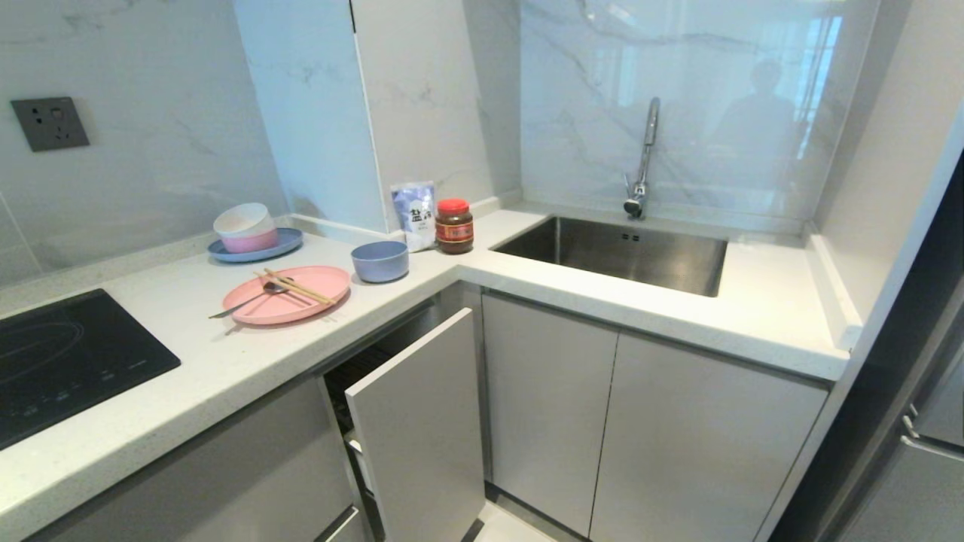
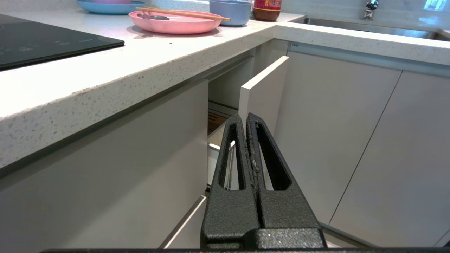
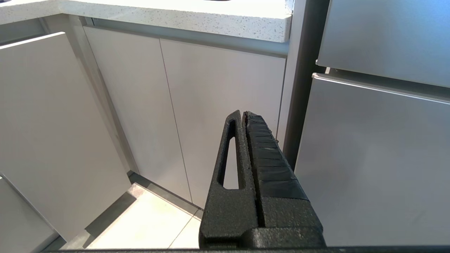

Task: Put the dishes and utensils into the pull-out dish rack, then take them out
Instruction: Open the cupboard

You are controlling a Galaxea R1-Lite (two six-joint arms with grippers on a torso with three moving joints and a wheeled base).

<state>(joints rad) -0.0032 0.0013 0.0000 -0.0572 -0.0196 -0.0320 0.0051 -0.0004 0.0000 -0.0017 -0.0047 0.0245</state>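
Both jaws, left gripper [image 2: 247, 117] and right gripper [image 3: 243, 114], are pressed together, empty, below the countertop [image 2: 105, 66].

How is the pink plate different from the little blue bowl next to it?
The pink plate is wide, flat and shallow; the blue bowl is smaller across, with taller sides. The pink plate has chopsticks and a spoon lying on it; nothing shows inside the blue bowl. The pink plate sits nearer the cooktop, the blue bowl nearer the corner. Both are round and sit upright on the counter.
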